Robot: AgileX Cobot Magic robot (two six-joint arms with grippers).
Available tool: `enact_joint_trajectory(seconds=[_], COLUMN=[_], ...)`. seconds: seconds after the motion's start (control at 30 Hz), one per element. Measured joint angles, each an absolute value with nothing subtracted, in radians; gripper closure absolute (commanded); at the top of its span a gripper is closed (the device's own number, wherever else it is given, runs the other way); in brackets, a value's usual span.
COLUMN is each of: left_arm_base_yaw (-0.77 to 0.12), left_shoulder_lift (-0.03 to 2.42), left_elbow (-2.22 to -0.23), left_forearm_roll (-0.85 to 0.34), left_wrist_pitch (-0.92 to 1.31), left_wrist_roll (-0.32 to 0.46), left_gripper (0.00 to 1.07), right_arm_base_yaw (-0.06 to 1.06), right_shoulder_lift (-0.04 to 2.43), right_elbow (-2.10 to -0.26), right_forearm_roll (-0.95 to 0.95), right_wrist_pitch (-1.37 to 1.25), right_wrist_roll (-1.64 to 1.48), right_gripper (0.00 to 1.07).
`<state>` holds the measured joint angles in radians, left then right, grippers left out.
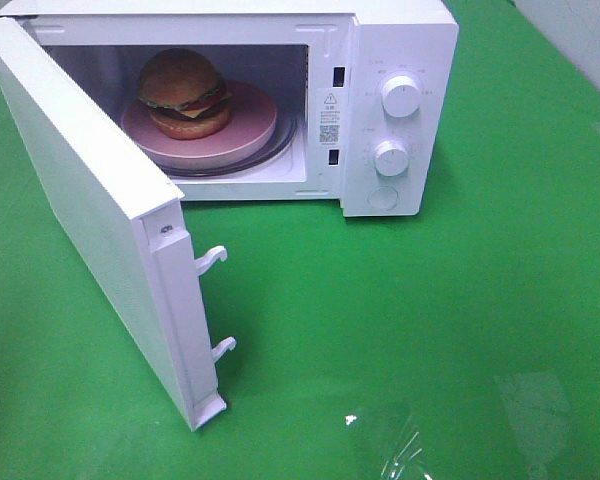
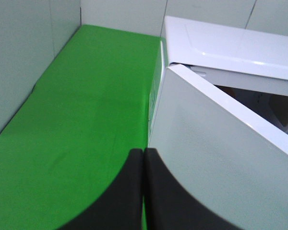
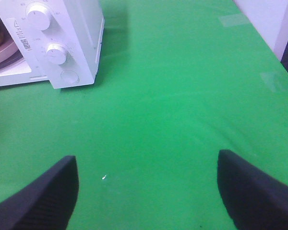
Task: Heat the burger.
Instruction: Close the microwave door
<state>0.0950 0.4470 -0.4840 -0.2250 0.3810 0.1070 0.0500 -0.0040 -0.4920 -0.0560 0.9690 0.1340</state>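
Burger: golden-bunned, on round pink plate, set for heating.
Left gripper: fingers pressed together, empty, just beside open white microwave door; likely to push it.
Right gripper: fingers wide, empty.

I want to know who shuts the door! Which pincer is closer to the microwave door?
Left. The left pincer is shut, right beside the outside of the door. The right pincer hangs open over the green table, on the knob side of the microwave.

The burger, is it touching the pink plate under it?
Touching. The exterior high view shows the burger resting directly on the pink plate inside the microwave.
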Motion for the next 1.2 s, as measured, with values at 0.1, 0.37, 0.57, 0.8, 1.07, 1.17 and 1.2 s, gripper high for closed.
enact_joint_trajectory(seconds=[0.1,0.37,0.57,0.8,1.07,1.17,1.2], left_arm_base_yaw=[0.095,0.095,0.095,0.095,0.095,0.095,0.095], left_shoulder_lift=[0.474,0.602,0.696,0.864,1.063,1.135,1.135], left_elbow=[-0.413,-0.251,-0.206,-0.201,-0.201,-0.201,-0.201], left_forearm_roll=[-0.239,-0.245,-0.230,-0.011,0.361,0.446,0.446], left_wrist_pitch=[0.248,-0.054,-0.201,-0.349,-0.583,-0.644,-0.644], left_wrist_roll=[0.107,0.107,0.089,-0.090,-0.373,-0.436,-0.436], left_gripper=[1.07,1.07,1.07,1.07,1.07,1.07,1.07], right_arm_base_yaw=[0.050,0.050,0.050,0.050,0.050,0.050,0.050], right_shoulder_lift=[-0.004,-0.004,-0.004,-0.004,-0.004,-0.004,-0.004], right_elbow=[-0.492,-0.492,-0.492,-0.492,-0.492,-0.492,-0.492], right_forearm_roll=[-0.056,-0.056,-0.056,-0.056,-0.056,-0.056,-0.056], right_wrist_pitch=[0.969,0.969,0.969,0.969,0.969,0.969,0.969], right_wrist_roll=[0.134,0.134,0.134,0.134,0.134,0.134,0.134], right_gripper=[0.31,0.31,0.31,0.31,0.31,0.31,0.31])
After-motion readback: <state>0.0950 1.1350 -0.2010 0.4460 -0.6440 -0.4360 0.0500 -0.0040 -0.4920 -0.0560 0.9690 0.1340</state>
